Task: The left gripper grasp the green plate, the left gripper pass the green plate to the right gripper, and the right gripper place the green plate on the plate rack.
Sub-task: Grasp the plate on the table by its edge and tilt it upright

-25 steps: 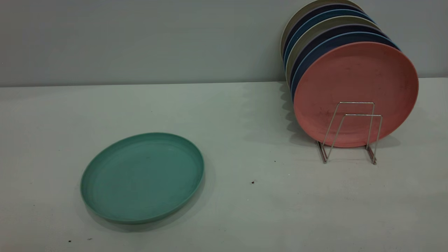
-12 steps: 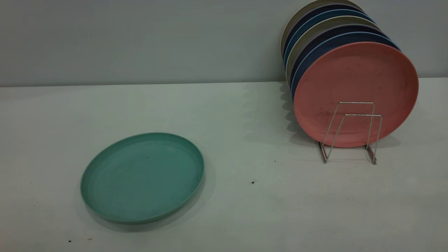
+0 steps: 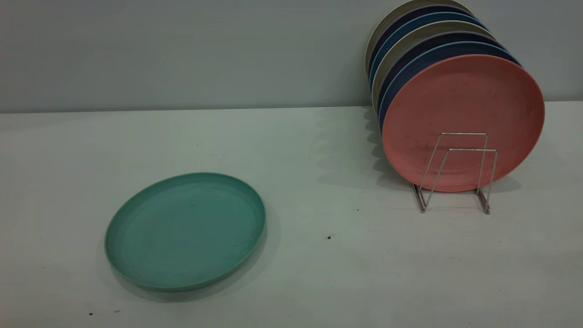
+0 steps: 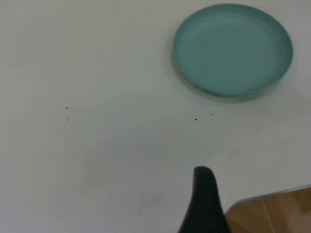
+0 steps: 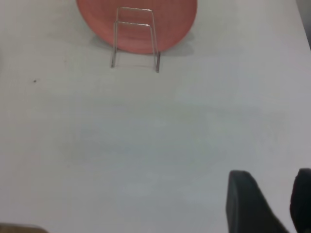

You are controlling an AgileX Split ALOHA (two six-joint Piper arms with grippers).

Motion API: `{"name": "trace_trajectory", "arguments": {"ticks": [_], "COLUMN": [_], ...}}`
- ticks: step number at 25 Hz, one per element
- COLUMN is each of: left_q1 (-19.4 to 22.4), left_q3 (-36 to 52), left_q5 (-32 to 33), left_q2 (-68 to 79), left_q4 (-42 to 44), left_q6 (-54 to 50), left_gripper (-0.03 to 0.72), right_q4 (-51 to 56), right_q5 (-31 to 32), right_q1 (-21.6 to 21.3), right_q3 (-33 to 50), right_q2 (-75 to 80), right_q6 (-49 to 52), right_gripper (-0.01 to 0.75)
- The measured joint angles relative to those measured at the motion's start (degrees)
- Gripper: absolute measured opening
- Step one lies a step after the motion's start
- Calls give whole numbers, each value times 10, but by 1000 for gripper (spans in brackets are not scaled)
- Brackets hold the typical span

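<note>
The green plate [image 3: 184,230] lies flat on the white table at the front left. It also shows in the left wrist view [image 4: 232,46], well ahead of my left gripper [image 4: 204,194], which hangs above bare table near the table's edge. The plate rack [image 3: 471,149] stands at the right with two empty wire loops at its front. In the right wrist view the rack [image 5: 132,23] is far ahead of my right gripper [image 5: 272,174], which is open and empty above the table. Neither gripper shows in the exterior view.
A salmon-pink plate [image 3: 462,105] stands upright in the rack, with several dark blue and beige plates [image 3: 410,41] behind it, leaning toward the grey back wall. A wooden floor [image 4: 272,213] shows past the table edge by the left gripper.
</note>
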Motion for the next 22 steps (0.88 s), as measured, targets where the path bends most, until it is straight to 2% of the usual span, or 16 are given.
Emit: {"name": "trace_trajectory", "arguments": {"ticks": [16, 18, 22], "left_q1": [0, 0, 0], "left_q3": [-3, -11, -17], "left_q5": [-9, -34, -133], "left_q2": [4, 25, 125], "left_q4": [0, 0, -1], "left_q6": [-3, -11, -15], "left_gripper": [591, 591, 591], "right_q4": [13, 19, 21], "right_q5": [-6, -28, -113], "right_q1": [0, 0, 0], "right_q3": [-6, -15, -40], "right_q2": [9, 39, 141], "right_q6": [-5, -6, -21], "right_gripper": [239, 239, 247]}}
